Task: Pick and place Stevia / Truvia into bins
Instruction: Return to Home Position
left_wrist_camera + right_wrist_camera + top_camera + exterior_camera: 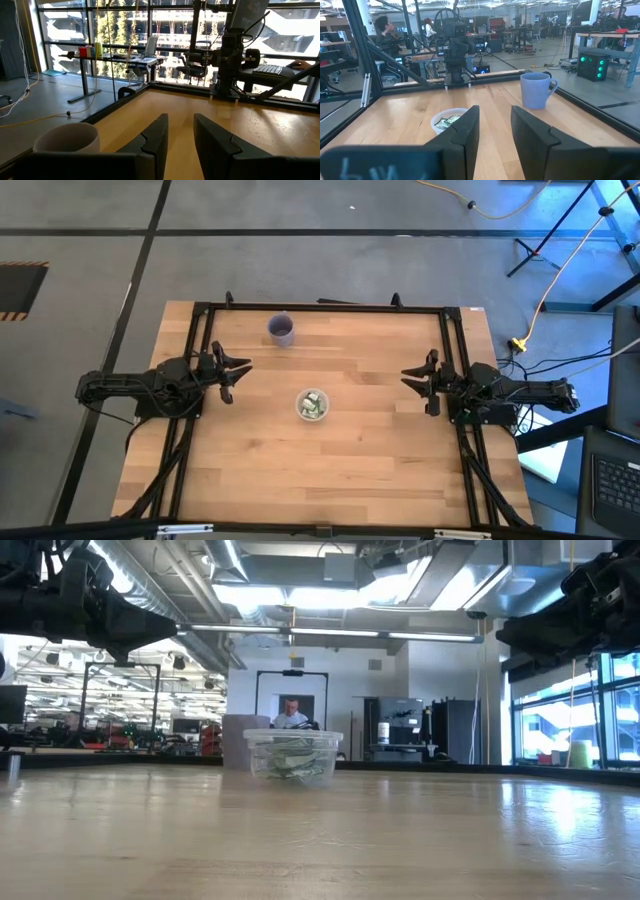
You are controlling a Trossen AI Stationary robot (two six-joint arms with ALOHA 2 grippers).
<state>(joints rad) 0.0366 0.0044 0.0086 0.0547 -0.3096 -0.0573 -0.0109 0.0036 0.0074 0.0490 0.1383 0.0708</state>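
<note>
Probably pinch the light, limp sachets (314, 406) inside the clear cup (298, 404) by an edge, with left gripper (238, 378) and right gripper (412, 385) parted, empty, flanking that cup.

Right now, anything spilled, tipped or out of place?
Nothing stands out. The clear cup stands upright mid-table, sachets inside, none loose. The purple cup is upright by the far edge. At the sides, left hand and right hand open, empty.

Sachets (313, 407) lie in the cup (299, 404) between left arm (130, 387) and right arm (530, 393), mug (281, 329) behind it
</note>
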